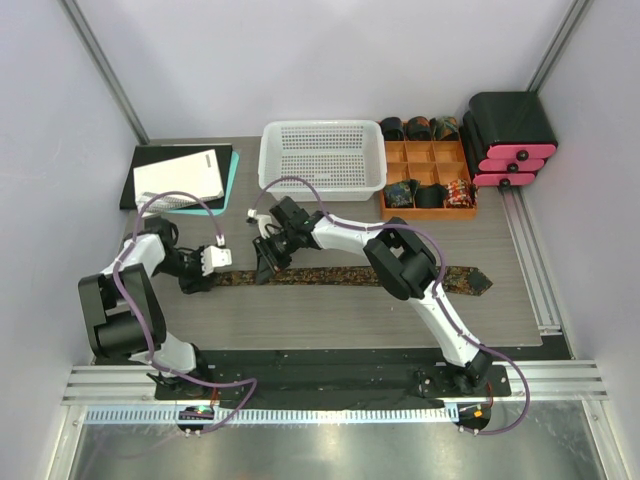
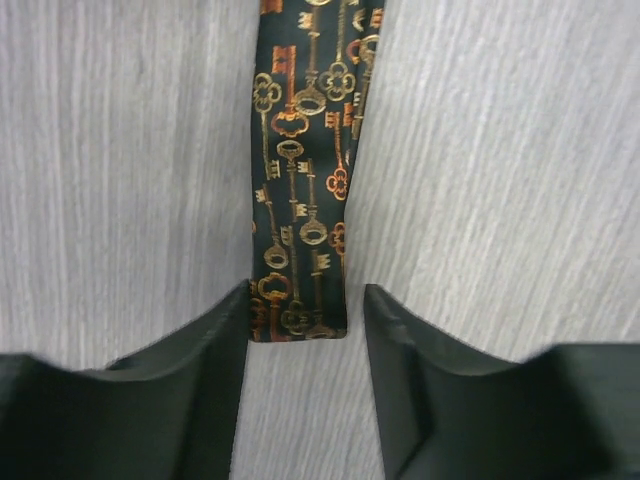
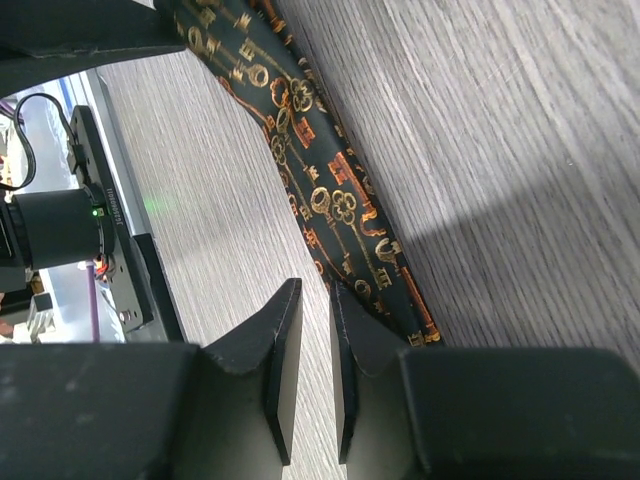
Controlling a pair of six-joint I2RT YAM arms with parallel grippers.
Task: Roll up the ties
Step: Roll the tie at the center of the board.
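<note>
The left gripper point(image 2: 305, 300) stands wide, one finger on each side of the narrow end of the tie point(image 2: 300, 150). The cut end lies flat on the table point(image 2: 120, 150) between the tips; whether either finger touches it cannot be told.

To start the roll well, close squarely on that end and keep the band centred between the fingers. Turn so that each wrap lands on the last without drifting sideways.

The right gripper point(image 3: 312, 292) is narrow, with only a slit between its fingers and nothing in it. The tie runs just beside one finger, not between the two. In my judgement this gripper should hold the band down and straight.

Only the top view shows the full length and the wide pointed end point(image 1: 478, 281), well beyond the right fingers. Only the wrist views show the key pattern and the finger gaps.
</note>
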